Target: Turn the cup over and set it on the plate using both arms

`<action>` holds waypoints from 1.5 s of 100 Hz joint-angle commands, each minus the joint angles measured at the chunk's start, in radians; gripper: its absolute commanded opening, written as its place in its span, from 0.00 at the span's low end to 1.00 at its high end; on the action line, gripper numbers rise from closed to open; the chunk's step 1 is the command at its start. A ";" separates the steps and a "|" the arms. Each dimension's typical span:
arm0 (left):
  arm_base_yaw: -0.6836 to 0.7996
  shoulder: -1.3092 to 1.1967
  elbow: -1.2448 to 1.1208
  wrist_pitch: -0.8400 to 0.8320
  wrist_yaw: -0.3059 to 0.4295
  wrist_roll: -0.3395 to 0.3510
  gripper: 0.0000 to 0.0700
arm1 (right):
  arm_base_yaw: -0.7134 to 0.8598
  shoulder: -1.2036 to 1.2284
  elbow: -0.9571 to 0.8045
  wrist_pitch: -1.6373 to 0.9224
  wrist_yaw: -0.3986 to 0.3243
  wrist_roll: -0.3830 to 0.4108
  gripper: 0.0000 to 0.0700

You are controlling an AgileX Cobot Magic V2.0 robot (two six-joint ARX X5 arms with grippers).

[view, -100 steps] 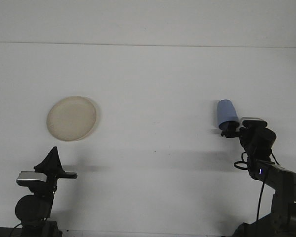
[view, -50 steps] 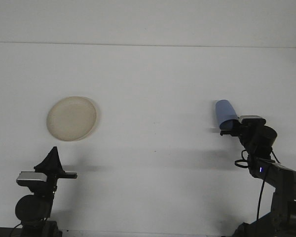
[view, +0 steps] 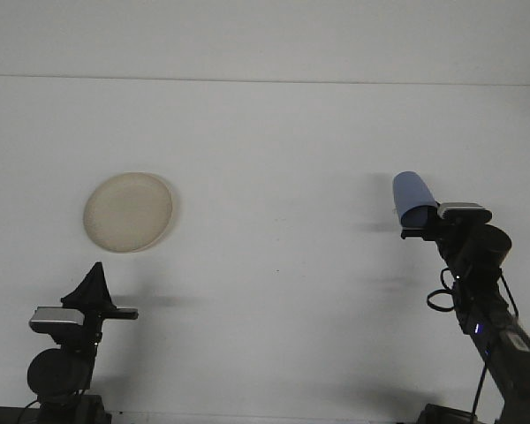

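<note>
A blue cup [view: 412, 199] hangs above the white table at the right, tilted with its closed end up and to the left. My right gripper [view: 419, 227] is shut on its lower rim. A round beige plate [view: 128, 211] lies flat on the table at the left. My left gripper [view: 94, 284] rests low at the front left, below the plate and well apart from it, with its dark fingers coming to a point.
The white table [view: 274, 177] runs back to a far edge near the top of the view. The right arm's dark links and cables [view: 486, 300] rise from the front right corner.
My right gripper has lifted the cup a little up and to the right, and the cup has tilted further. The left arm and the plate have not moved.
</note>
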 commanded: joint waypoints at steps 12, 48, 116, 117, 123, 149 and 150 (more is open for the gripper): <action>0.000 -0.001 -0.020 0.011 0.002 -0.006 0.02 | 0.041 -0.245 0.024 -0.262 0.143 0.018 0.01; 0.000 -0.001 -0.020 0.011 0.002 -0.006 0.02 | 0.161 -0.499 0.274 -0.993 0.173 0.053 0.01; 0.000 -0.001 -0.020 0.011 0.002 -0.006 0.02 | 0.615 -0.068 0.756 -1.545 0.174 0.172 0.01; 0.000 -0.001 -0.020 0.011 0.002 -0.006 0.02 | 0.620 -0.058 0.760 -1.545 0.174 0.172 0.01; 0.000 -0.001 -0.020 0.011 0.002 -0.006 0.02 | 0.652 0.000 0.787 -1.545 0.174 0.169 0.01; 0.000 -0.001 -0.020 0.011 0.002 -0.006 0.02 | 0.767 0.257 0.932 -1.604 0.224 0.137 0.01; 0.000 -0.001 -0.020 0.011 0.002 -0.006 0.02 | 0.771 0.267 0.939 -1.611 0.225 0.135 0.01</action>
